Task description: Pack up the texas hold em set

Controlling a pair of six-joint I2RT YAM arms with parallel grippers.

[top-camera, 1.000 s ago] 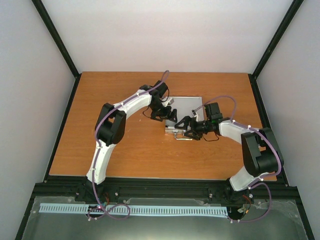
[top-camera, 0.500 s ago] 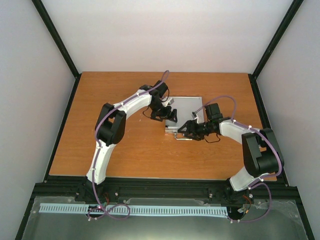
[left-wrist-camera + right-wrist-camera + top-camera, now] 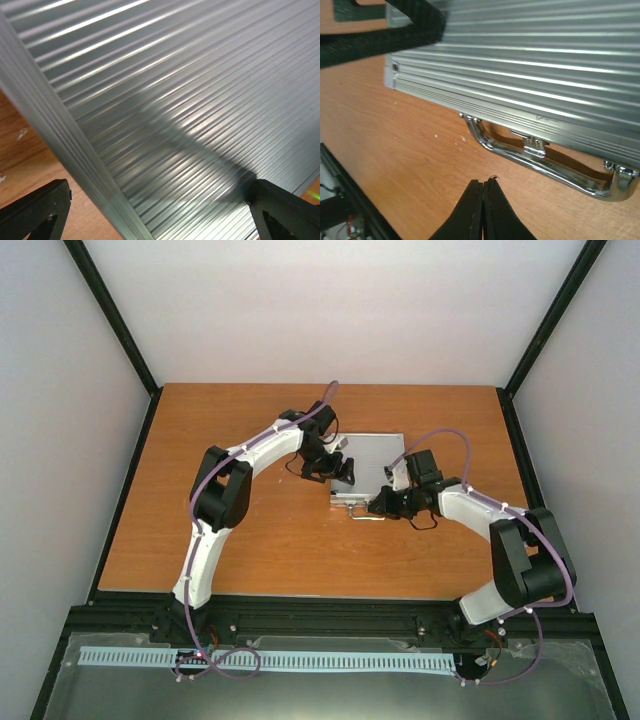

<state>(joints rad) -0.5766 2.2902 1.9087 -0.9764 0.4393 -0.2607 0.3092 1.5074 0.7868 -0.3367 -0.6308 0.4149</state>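
Right wrist view: the closed case (image 3: 530,65), ribbed silver aluminium, lies flat on the wooden surface (image 3: 395,165). Its curved chrome handle (image 3: 540,160) faces the right end effector (image 3: 483,192), pressed together and empty. The left end effector (image 3: 157,192) is spread above the ribbed lid.

The white-and-black left arm (image 3: 262,447) reaches forward with its elbow bent, its black left fingers (image 3: 35,212) spread wide apart. The white-and-black right arm (image 3: 470,502) bends inward, its black right fingers (image 3: 476,210) pressed together, tips touching.
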